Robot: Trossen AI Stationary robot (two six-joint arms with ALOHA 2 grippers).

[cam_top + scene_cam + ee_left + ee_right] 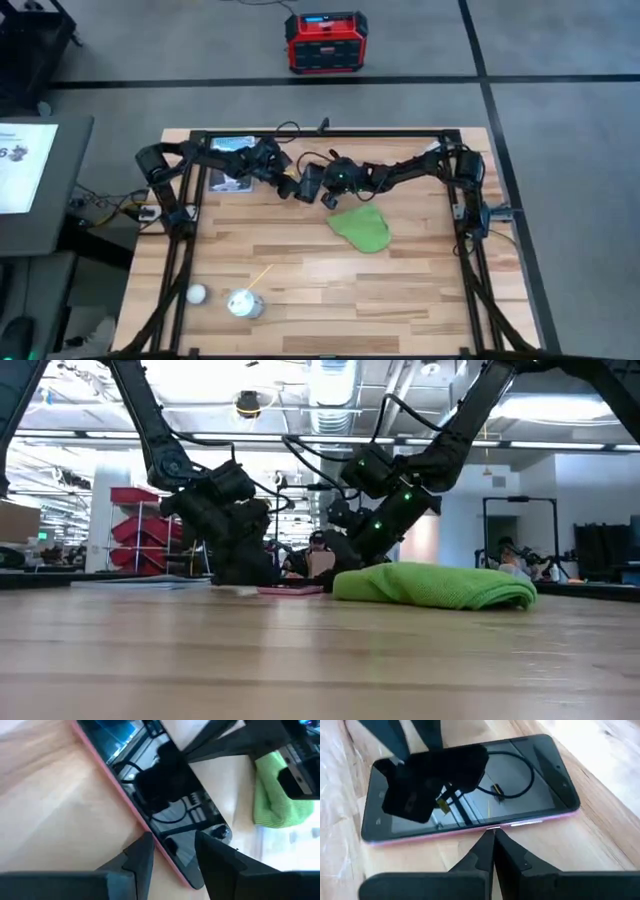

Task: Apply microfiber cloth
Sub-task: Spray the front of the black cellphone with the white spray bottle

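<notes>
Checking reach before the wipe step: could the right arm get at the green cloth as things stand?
Probably yes. The right gripper, shut and empty, sits beside the phone, and the green cloth lies uncovered on the table just next to it, with nothing between.

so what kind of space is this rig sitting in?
Looks like a robotics lab or industrial workshop: exposed ceiling ducts and strip lights, red storage bins on racks behind the wooden table, a red portable power unit on the concrete floor, other workstations beyond.
</notes>
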